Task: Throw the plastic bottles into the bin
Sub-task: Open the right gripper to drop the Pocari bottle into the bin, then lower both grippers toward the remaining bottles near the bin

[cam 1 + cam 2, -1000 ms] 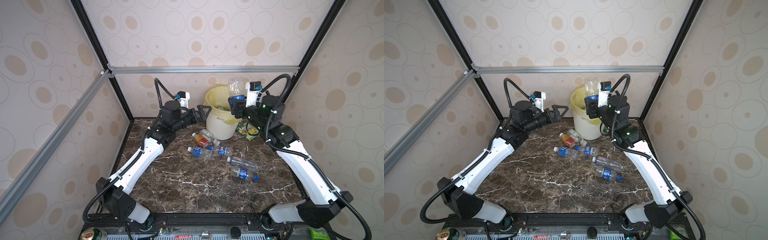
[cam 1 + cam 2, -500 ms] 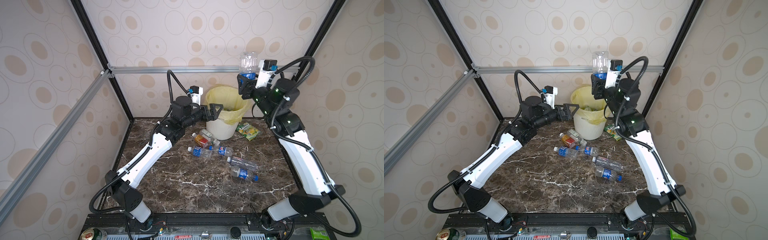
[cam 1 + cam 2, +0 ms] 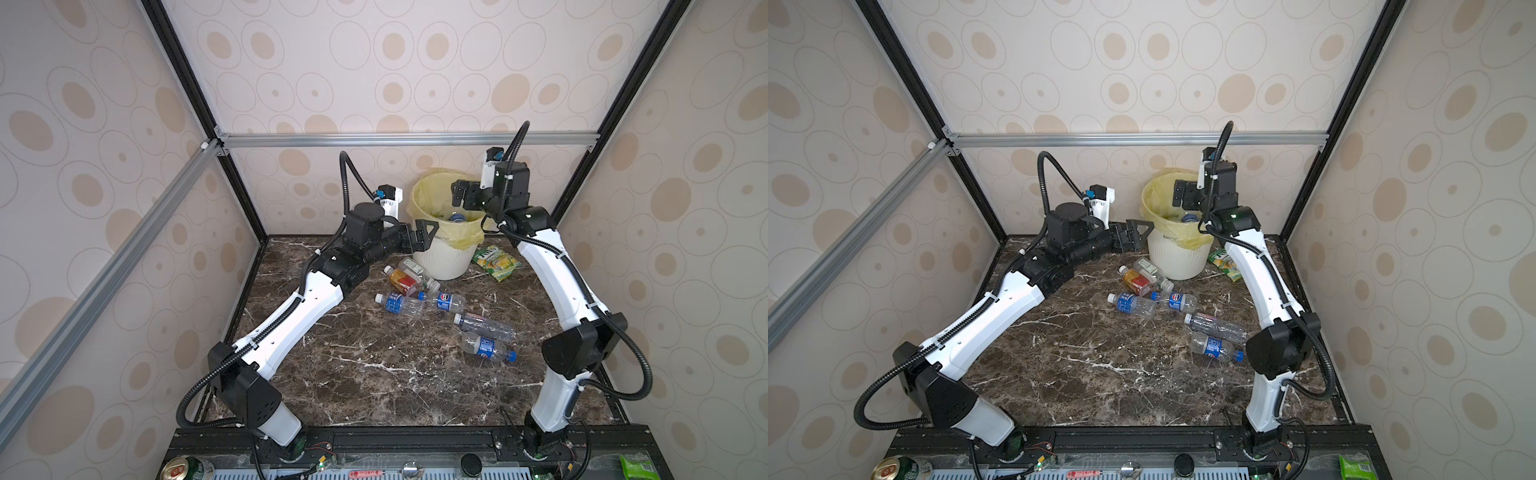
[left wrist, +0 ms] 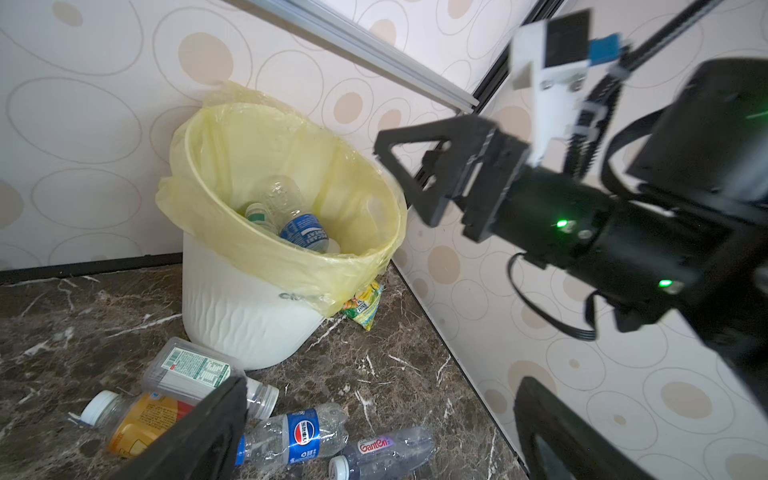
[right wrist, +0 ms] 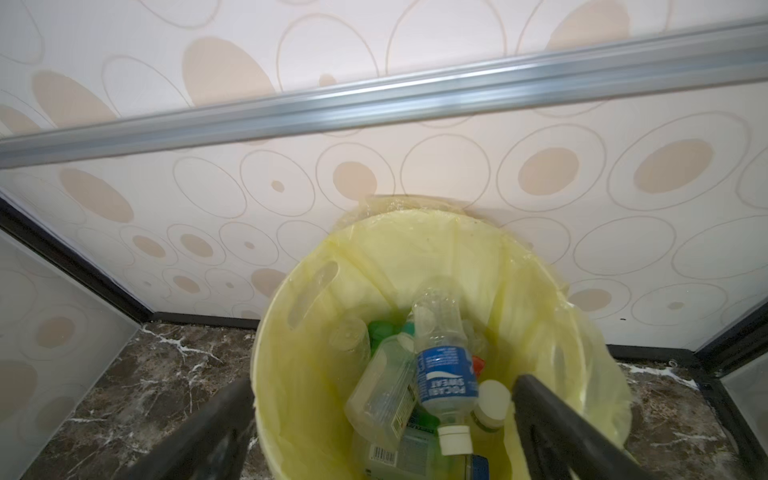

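Bottles [image 3: 484, 326] are lying loose on the desk [image 3: 374, 395] in both top views, six near the bin [image 3: 440, 266], others already inside it. My right fingers [image 3: 457, 192] are hanging apart, empty, over the rim. My left fingers [image 3: 420, 237] are spread just beside the bin, so I'm judging a careless swing could tip it. The left wrist view is showing a snack packet [image 4: 361, 303] peeking out beside the bin. The right wrist view is showing the back wall [image 5: 415, 174] close behind the bin.

The bin [image 3: 440, 264] is white, its liner [image 3: 430, 195] yellow
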{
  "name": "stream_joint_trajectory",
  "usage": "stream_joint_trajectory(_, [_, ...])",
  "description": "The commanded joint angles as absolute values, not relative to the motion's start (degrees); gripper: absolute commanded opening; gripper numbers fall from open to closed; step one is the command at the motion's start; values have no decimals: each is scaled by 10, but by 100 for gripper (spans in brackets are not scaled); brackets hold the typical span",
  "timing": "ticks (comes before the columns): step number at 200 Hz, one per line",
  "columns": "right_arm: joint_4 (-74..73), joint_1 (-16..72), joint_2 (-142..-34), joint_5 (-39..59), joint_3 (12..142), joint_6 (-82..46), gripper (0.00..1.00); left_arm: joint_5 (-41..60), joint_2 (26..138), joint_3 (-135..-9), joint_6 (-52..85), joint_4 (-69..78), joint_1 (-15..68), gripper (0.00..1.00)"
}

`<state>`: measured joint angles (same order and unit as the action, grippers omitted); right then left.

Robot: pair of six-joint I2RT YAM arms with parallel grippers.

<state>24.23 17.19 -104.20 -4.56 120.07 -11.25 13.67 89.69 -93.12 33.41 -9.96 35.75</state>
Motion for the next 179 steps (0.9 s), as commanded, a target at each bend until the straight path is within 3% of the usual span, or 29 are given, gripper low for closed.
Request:
stream_joint_trajectory(1, [228, 173, -998, -48, 1186, -119, 100, 136, 872, -924, 334, -87, 358, 99])
stream_joint_trajectory(98, [227, 173, -942, -35, 1136, -132, 100, 111, 843, -882, 368, -100, 358, 99])
stream_joint_trajectory(179, [258, 193, -854, -23, 996, -124, 100, 107, 862, -852, 466, -141, 323, 99])
